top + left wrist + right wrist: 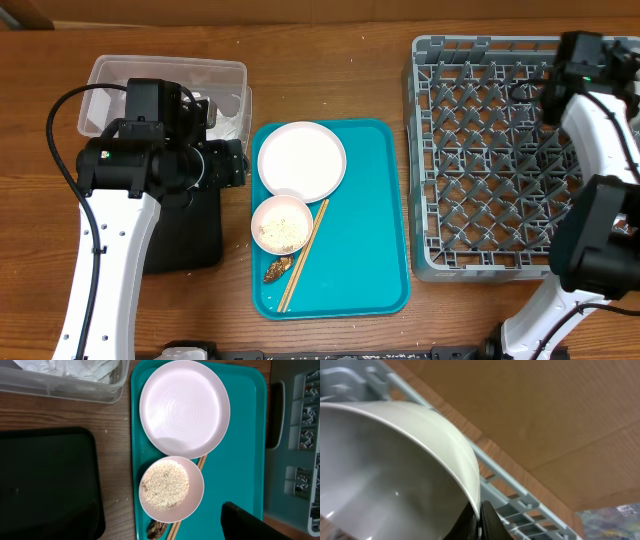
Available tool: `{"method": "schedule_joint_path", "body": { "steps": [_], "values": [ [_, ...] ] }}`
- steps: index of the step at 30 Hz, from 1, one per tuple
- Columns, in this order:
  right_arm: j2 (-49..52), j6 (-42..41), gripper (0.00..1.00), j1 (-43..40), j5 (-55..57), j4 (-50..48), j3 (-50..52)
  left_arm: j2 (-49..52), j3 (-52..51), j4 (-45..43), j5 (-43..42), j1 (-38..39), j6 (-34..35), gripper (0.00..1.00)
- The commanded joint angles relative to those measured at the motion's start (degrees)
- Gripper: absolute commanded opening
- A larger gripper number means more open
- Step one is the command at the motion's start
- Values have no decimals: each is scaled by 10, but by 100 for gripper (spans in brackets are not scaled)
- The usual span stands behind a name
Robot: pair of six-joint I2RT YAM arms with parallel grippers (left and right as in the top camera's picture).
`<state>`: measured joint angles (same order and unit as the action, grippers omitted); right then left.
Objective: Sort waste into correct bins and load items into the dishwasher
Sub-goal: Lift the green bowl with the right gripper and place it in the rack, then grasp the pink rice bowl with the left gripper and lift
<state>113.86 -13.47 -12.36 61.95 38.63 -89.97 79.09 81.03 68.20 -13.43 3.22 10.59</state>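
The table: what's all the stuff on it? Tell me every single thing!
teal tray: one, teal, middle of the table
plate: one, white, far end of the teal tray
rice bowl: one, pinkish white, on the teal tray next to the plate
rice: a heap of grains, white, inside the rice bowl
chopsticks: one pair, light wood, on the teal tray beside the rice bowl
food scrap: one, brown, on the teal tray by the chopsticks
clear tub: one, see-through, far left
crumpled waste: one heap, white, in the clear tub
black tray: one, black, left side
dish rack: one, grey, right side
held bowl: one, whitish, at the dish rack
left gripper: open, empty, by the black tray
right gripper: shut on the held bowl's rim
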Motion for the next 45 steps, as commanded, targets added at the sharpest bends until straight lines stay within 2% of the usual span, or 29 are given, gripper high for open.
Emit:
{"method": "schedule_joint_path", "body": {
  "steps": [1, 10, 15, 20, 23, 28, 31, 33, 35, 38, 45],
  "values": [
    [11, -27, 4, 19, -23, 14, 0, -3, 5, 1, 3, -3, 4, 80],
    [11, -118, 4, 29, -105, 123, 0, -3, 5, 1, 3, -3, 4, 79],
    [10, -123, 5, 35, -167, 170, 0, -3, 5, 1, 3, -3, 4, 80],
    [-5, -123, 13, 43, -194, 202, -1, -3, 5, 2, 3, -3, 4, 80],
    [-49, -123, 18, 49, -221, 220, -3, -3, 5, 2, 3, -3, 3, 80],
    [-123, -101, 19, 63, -337, 250, -27, -3, 5, 6, 10, -3, 3, 80],
    [-167, -27, 24, 76, -528, 245, -31, -3, 5, 14, 29, -3, 4, 81],
    [-186, -10, 26, 89, -642, 246, -31, -3, 5, 20, 35, -3, 4, 81],
    [-192, -9, 27, 108, -710, 250, -31, -3, 5, 24, 35, -3, 4, 81],
    [-190, 0, 28, 152, -758, 275, -30, -3, 5, 28, 35, -3, 12, 81],
    [-190, 20, 33, 236, -734, 354, -30, -3, -21, 27, 35, 31, 19, 80]
  ]
}}
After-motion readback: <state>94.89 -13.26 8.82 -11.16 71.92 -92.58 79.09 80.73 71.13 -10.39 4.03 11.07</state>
